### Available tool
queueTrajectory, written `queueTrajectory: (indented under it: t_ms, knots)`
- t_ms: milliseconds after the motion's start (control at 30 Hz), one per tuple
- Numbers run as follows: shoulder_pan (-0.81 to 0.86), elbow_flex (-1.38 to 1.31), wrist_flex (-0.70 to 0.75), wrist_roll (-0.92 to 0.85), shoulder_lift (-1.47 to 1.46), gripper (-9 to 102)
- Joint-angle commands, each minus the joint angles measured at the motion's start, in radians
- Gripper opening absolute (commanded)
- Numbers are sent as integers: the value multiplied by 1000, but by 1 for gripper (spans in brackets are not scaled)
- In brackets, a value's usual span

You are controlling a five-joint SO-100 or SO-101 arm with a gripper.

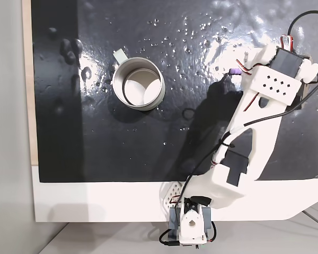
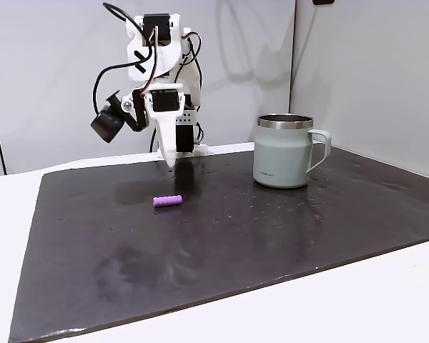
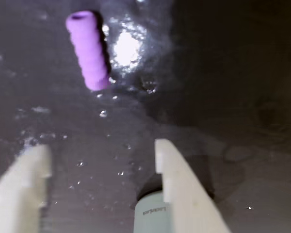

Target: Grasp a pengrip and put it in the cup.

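Black glossy mat (image 2: 272, 243) on a white surface (image 2: 386, 300), grey wall panels behind; mat is wet w/ small clear droplets (image 1: 201, 32) scattered over it. Arm (image 1: 254, 127) reaches in from the bottom edge in a fixed view.

Pengrip (image 2: 167, 201) lies on its side on the mat, just in front of and below the gripper (image 2: 171, 163) tip in a fixed view; from above it shows as a purple speck (image 1: 234, 71) at the arm's far end. Wrist view: pengrip (image 3: 88, 50) sits ahead of the fingers, off toward the left one, not between them. Gripper (image 3: 99, 155) spread apart, nothing held, hovering just above the mat.

Cup (image 2: 284, 151) stands upright, mouth up, well apart from the pengrip; handle faces right in that view.

Handling, as a guess: very light, soft ribbed rubber, so it'll squash a bit but ribs give grip. Wet mat + round shape = may roll or skid if nudged. Best hold prob. across the middle of its length, fingers either side of the tube, so gripper needs to shift fwd and turn to straddle it.
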Motion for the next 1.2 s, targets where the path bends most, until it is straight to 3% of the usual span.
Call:
queueTrajectory:
  t_ms: [0,533,633,833,1167]
  knots:
    - [17,-63,-44,6,-6,27]
    - [18,-106,-164,-23,-202,25]
    - [9,-106,-179,-21,-229,21]
    - [8,-106,-181,-23,-249,0]
    - [25,-104,-80,-12,-11,0]
